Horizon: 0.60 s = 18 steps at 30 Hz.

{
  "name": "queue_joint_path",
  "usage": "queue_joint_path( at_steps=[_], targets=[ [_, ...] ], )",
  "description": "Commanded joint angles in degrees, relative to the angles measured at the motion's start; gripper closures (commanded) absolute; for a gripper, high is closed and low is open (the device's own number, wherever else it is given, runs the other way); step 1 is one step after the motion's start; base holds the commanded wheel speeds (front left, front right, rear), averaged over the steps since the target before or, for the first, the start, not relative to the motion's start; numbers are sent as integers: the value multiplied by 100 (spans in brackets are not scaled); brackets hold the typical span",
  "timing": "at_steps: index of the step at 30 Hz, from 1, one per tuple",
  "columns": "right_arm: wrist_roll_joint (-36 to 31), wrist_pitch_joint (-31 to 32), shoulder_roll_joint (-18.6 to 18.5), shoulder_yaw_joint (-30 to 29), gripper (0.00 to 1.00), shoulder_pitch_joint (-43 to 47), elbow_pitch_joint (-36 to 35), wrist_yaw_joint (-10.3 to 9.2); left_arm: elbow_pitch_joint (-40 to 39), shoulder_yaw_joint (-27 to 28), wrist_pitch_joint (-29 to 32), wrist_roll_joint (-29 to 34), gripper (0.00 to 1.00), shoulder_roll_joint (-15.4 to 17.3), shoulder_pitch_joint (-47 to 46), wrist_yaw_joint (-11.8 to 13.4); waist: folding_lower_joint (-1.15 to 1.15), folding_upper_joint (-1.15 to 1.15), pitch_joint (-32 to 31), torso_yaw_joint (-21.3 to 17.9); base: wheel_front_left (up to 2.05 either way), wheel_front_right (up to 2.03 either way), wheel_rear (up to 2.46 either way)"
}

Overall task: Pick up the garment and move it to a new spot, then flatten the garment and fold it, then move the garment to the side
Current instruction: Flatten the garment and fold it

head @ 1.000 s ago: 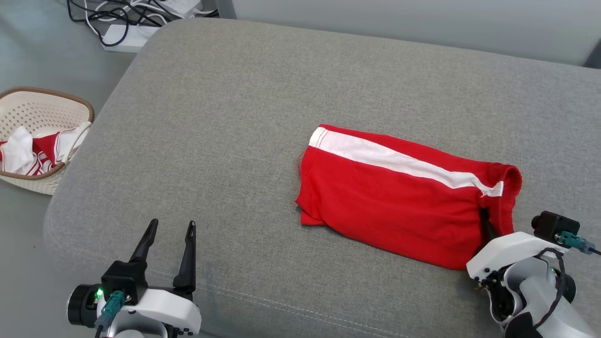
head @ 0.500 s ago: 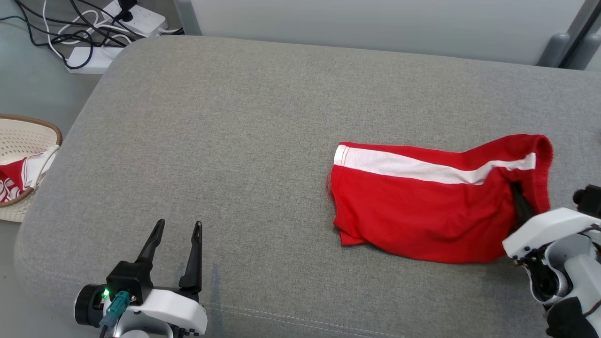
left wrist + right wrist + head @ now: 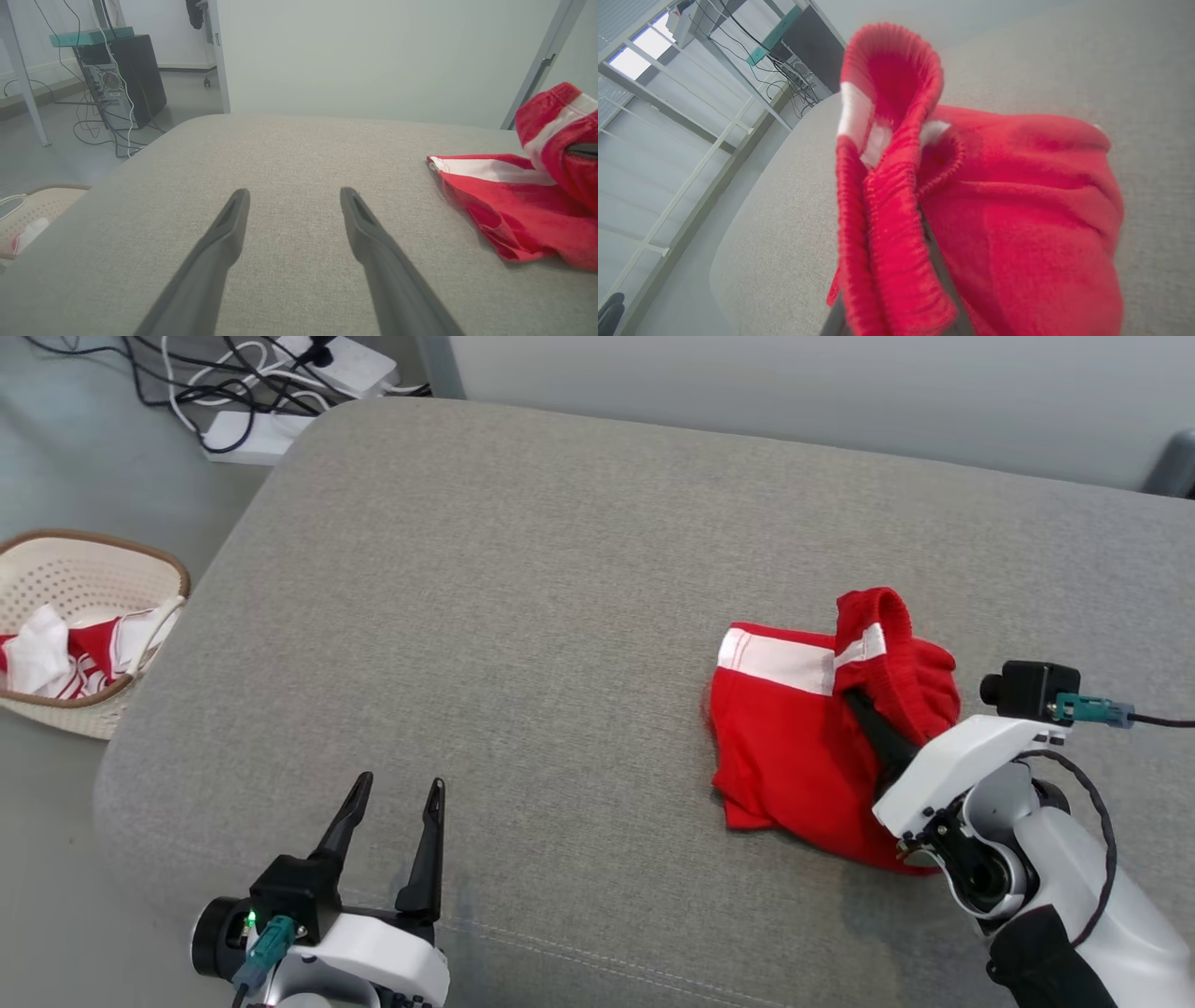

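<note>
The garment [image 3: 784,747] is a pair of red shorts with a white side stripe, lying right of centre on the grey cushion [image 3: 523,579]. My right gripper [image 3: 853,698] is shut on its elastic waistband end. That end is held up and bent back over the part that lies flat. In the right wrist view the bunched waistband [image 3: 887,154] hangs right in front of the camera and covers most of the fingers. My left gripper [image 3: 397,791] is open near the cushion's front left edge, nothing between its fingers [image 3: 229,233]. The garment [image 3: 504,210] lies well to its right.
A woven basket [image 3: 56,546] holding red and white clothes stands on the floor to the left of the cushion. Power strips and cables [image 3: 252,420] lie on the floor at the back left. A pale wall [image 3: 794,383] runs behind the cushion.
The camera has swung about. My right gripper has lifted the waistband end and carried it left over the garment, which now looks about half as long. The left gripper has stayed open and moved slightly to the right.
</note>
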Motion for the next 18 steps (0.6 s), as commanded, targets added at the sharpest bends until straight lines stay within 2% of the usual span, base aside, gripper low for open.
queue_joint_path(
  at_steps=[1,5,7,8,12,18],
  targets=[
    [-92,11,74,93,100,-266,-13,26,-176,101,-50,-55,0,50,-170,59,0,0,27,269,0,0,0],
    [-310,-62,157,58,100,-466,392,26,-163,-51,-50,-138,0,50,-121,106,0,0,46,604,0,0,0],
    [-455,-72,161,68,53,-538,624,26,-143,-93,-50,-176,0,50,-98,128,0,0,50,737,0,0,0],
    [-499,-86,175,73,2,-568,707,26,-146,-107,-50,-162,0,50,-91,140,0,0,51,788,0,0,0],
    [-593,-116,235,187,0,-689,786,26,-166,-63,-50,-126,0,50,-44,206,0,0,31,826,0,0,0],
    [-541,-147,189,227,0,-860,468,26,-210,84,-50,-74,0,50,-38,269,0,0,-70,590,0,0,0]
  ],
)
